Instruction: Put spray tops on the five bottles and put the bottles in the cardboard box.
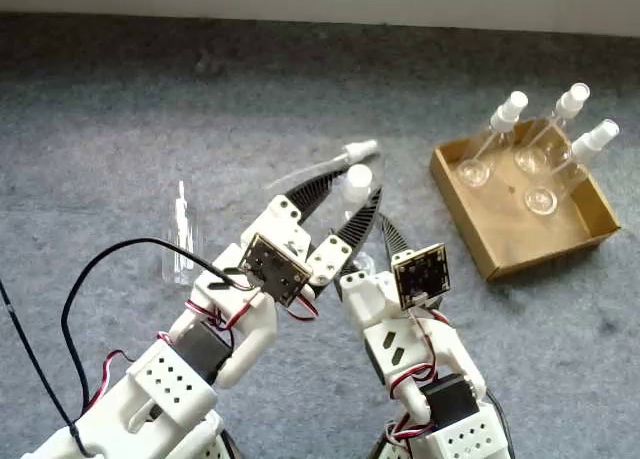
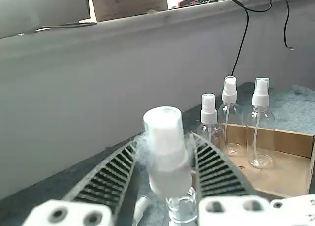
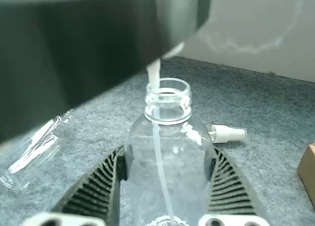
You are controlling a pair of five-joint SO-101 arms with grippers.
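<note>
The left gripper (image 2: 166,142) pinches a spray top (image 2: 165,152) above the bottle (image 3: 168,132). The right gripper (image 3: 168,157) clamps that bottle upright so the tube can feed through its neck. Three capped bottles (image 1: 548,129) stand in the box (image 1: 550,254). A bare bottle (image 1: 180,244) and a spare top (image 1: 358,151) lie on the table.

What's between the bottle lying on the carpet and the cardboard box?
In the high view, both hands: left hand holding a spray top, right hand holding a bottle.
</note>
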